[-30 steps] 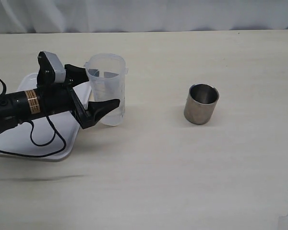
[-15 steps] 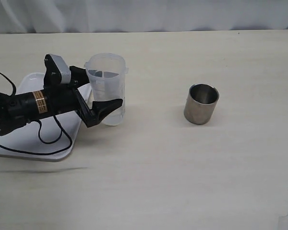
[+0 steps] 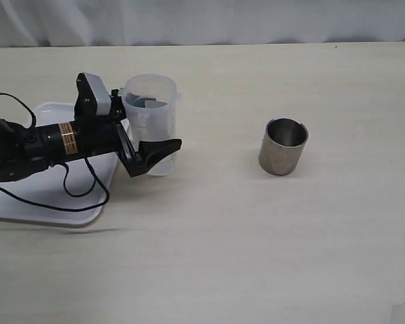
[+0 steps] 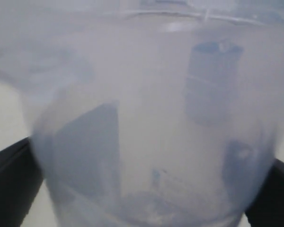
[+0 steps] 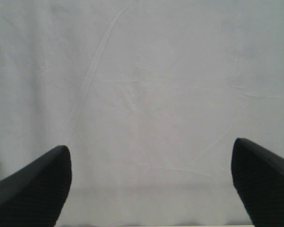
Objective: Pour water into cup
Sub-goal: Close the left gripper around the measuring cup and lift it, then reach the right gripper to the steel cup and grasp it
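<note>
The left gripper (image 3: pixel 158 123) is straddling the translucent beaker (image 3: pixel 155 88), jaws spread wide, seemingly not yet touching it; the water (image 3: pixel 159 165) is sitting low inside; the cup (image 3: pixel 283 146) is standing well apart; the right gripper (image 5: pixel 149 184) is gaping wide, holding nothing.

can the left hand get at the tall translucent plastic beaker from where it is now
Probably yes: the left hand has its open jaws standing on either side of the tall translucent plastic beaker, and nothing lies between them and it. Whether they touch its wall, I cannot tell.
</note>
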Action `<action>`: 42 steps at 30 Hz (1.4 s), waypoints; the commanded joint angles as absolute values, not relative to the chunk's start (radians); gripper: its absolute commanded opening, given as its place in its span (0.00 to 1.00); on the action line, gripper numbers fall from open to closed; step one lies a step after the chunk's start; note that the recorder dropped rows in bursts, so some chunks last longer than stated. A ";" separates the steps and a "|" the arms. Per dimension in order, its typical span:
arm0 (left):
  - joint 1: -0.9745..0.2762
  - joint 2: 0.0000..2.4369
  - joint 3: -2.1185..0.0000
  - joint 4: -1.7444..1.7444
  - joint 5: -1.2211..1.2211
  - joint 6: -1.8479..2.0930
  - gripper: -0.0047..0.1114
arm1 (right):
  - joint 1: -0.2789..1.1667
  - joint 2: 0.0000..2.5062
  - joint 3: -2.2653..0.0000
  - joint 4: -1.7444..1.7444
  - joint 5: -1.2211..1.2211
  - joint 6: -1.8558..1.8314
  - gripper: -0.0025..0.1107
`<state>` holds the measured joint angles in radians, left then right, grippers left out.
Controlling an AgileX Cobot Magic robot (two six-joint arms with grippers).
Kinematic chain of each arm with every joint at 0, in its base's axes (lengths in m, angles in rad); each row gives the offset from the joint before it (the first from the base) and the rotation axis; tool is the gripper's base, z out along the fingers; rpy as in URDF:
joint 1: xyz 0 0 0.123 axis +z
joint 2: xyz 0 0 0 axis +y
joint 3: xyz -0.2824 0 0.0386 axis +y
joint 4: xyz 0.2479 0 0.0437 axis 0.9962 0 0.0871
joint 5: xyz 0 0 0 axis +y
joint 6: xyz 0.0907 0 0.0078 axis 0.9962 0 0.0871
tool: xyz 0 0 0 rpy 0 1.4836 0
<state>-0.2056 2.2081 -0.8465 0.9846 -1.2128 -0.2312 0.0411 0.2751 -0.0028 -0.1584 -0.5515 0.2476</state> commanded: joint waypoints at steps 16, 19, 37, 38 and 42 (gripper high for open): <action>-0.245 2.210 -0.852 0.928 -1.221 -0.210 0.76 | 0.038 0.277 0.000 -0.166 -0.547 0.256 0.78; -0.245 2.210 -0.852 0.930 -1.221 -0.210 0.55 | 0.038 0.277 0.000 -0.168 -0.537 0.275 0.78; -0.245 2.210 -0.852 0.989 -1.221 -0.240 0.04 | 0.038 0.670 0.000 -0.360 -0.790 0.245 0.78; -0.245 2.210 -0.852 0.989 -1.221 -0.240 0.04 | 0.038 0.726 0.000 -0.360 -0.825 0.238 0.78; -0.245 2.210 -0.852 0.989 -1.221 -0.240 0.04 | 0.038 0.943 -0.008 -0.360 -0.892 0.178 0.78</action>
